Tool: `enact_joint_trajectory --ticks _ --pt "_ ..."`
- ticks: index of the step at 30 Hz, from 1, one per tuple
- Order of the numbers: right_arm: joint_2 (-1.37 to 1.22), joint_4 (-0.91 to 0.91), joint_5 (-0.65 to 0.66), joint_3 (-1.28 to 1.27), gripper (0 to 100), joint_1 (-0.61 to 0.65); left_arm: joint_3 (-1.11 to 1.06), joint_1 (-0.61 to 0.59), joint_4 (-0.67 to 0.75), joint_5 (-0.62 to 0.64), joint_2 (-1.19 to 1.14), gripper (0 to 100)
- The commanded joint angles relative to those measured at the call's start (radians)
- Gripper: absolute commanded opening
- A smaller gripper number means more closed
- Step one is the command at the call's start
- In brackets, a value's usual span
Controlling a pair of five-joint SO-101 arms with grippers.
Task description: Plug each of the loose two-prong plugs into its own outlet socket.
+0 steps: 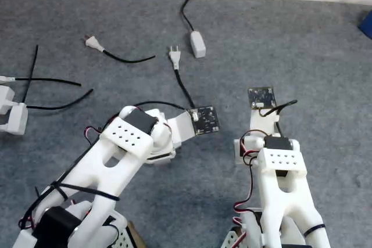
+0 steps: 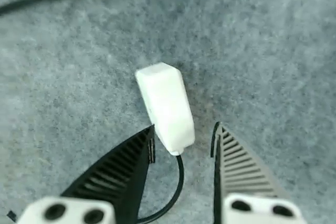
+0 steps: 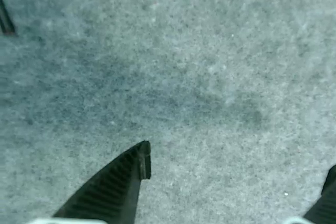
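Near the middle of the grey worktop (image 1: 314, 50) a white plug (image 1: 174, 54) lies with its prongs pointing far and its black cord (image 1: 183, 88) trailing near, toward the end of the left arm (image 1: 131, 137). The left wrist view looks down on a white socket's body. The left gripper (image 2: 184, 128) is part open and empty, with one finger on each side of the cord end. I cannot tell whether the fingers are down at the socket's level. The step in hand looks like the first pick, since both plugs in sight lie loose. The next move calls for lowering, closing squarely across the socket's body, then carrying it to the white plug. Another socket lies just to the right and a little farther off, its own lead running away far. The socket is loose and will probably slide when pushed. The right gripper (image 3: 236, 163), wide open over bare worktop on the right, may be needed to steady it. A second plug (image 1: 92, 42) lies well to the left on a curved lead. More white sockets (image 1: 14, 117) sit at the left edge among crossing cords (image 1: 52, 81). The cord under the left gripper could drag or twist the socket as it lifts.
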State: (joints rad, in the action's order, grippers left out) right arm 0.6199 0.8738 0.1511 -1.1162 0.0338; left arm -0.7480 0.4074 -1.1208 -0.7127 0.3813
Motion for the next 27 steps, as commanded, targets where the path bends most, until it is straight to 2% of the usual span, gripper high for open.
enact_joint_trajectory --ticks 1,9,20,27 --pt "0.010 -0.025 0.025 0.002 47.5 0.007 0.012 -0.019 0.060 0.003 -0.064 19" --pt "0.010 -0.025 0.025 0.002 47.5 0.007 0.174 -0.137 0.100 -0.086 -0.323 19" --pt "0.008 -0.025 0.025 0.001 47.5 0.007 0.409 -0.283 -0.008 -0.201 -0.447 19" --pt "0.008 -0.025 0.025 0.001 47.5 0.007 0.486 -0.346 -0.005 -0.236 -0.522 19"
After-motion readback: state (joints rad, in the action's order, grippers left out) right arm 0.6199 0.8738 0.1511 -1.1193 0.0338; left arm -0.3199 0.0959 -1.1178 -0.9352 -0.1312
